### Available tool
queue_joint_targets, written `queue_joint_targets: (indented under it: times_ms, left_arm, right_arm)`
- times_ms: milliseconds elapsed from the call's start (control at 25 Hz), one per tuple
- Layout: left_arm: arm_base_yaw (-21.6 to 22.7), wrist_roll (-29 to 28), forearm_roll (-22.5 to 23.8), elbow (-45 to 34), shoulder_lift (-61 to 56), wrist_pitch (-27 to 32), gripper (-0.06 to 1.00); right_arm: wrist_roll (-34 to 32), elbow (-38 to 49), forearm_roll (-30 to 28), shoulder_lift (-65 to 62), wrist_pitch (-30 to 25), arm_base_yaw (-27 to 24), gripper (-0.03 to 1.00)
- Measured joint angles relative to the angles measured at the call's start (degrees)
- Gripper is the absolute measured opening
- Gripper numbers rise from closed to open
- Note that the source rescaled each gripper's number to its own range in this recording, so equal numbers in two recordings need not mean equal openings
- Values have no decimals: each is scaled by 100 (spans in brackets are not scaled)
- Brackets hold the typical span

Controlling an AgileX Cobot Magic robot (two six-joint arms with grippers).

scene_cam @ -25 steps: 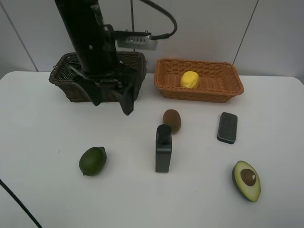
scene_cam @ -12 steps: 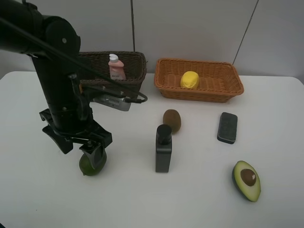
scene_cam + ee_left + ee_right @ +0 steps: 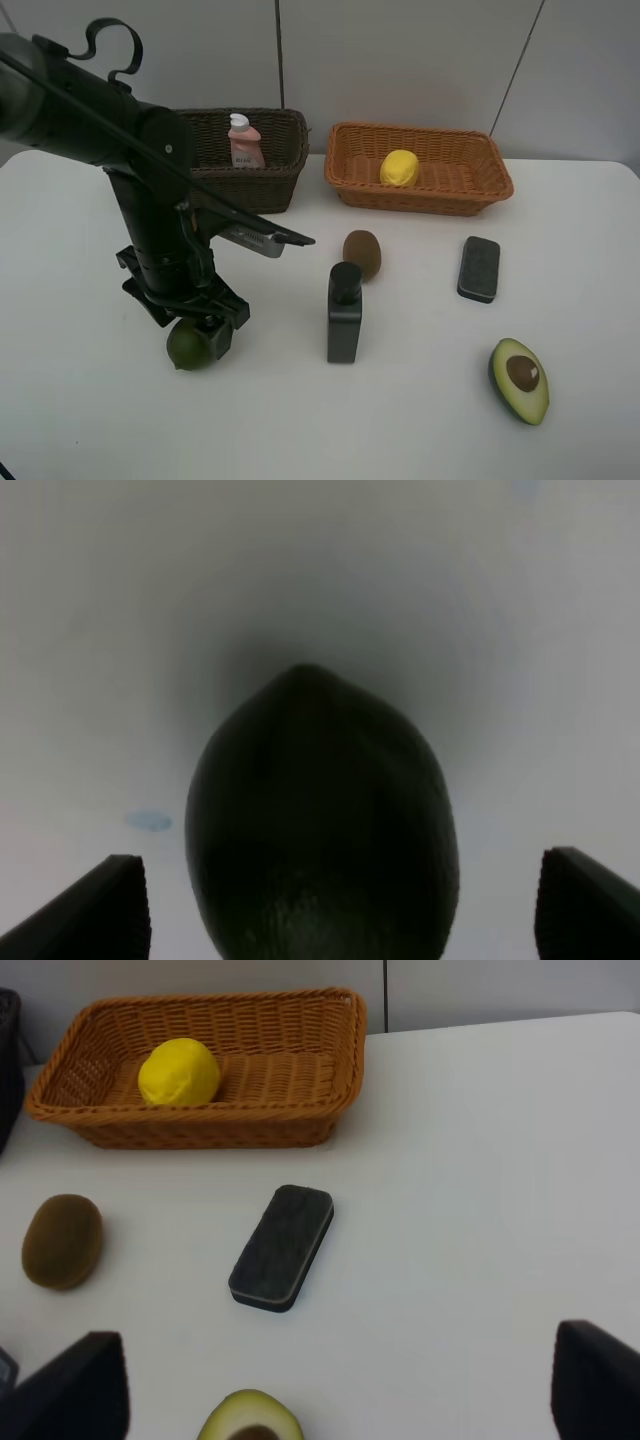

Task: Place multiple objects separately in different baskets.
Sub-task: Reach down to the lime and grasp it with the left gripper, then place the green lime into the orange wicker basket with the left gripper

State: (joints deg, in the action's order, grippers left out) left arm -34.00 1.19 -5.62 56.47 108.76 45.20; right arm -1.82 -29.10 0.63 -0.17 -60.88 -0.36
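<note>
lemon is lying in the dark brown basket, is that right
Not quite. The lemon is lying in the light orange basket, not the dark brown basket, which holds only the pink bottle. The exterior high view shows it.

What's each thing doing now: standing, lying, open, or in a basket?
Dark green lime, resting, ungripped.
Left gripper, open around lime.
Right gripper, open, empty.
Yellow lemon, in light orange wicker basket.
Small pink bottle, upright in dark brown wicker basket.
Black square bottle, standing upright.
Brown kiwi, lying loose.
Halved avocado, cut side up.
Dark rectangular pad, lying flat.
</note>
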Motion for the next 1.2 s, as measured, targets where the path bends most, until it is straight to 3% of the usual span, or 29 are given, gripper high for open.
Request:
queue_joint_targets:
  times_ms: [400, 480, 560, 720, 1000, 1200]
  left_arm:
    - [0, 26, 0, 5, 595, -211, 97]
    - [0, 21, 0, 5, 595, -204, 83]
    - [0, 21, 0, 5, 595, -149, 57]
    - [0, 21, 0, 128, 600, 172, 56]
    - [0, 21, -26, 1547, 522, 1251, 56]
    - [0, 21, -222, 3207, 698, 843, 56]
  right_arm:
    - [0, 0, 0, 0, 0, 0, 100]
    - [0, 0, 0, 0, 0, 0, 100]
    - [0, 0, 0, 0, 0, 0, 100]
    - [0, 0, 0, 0, 0, 0, 100]
    - [0, 0, 0, 0, 0, 0, 100]
    - [0, 0, 0, 0, 0, 0, 100]
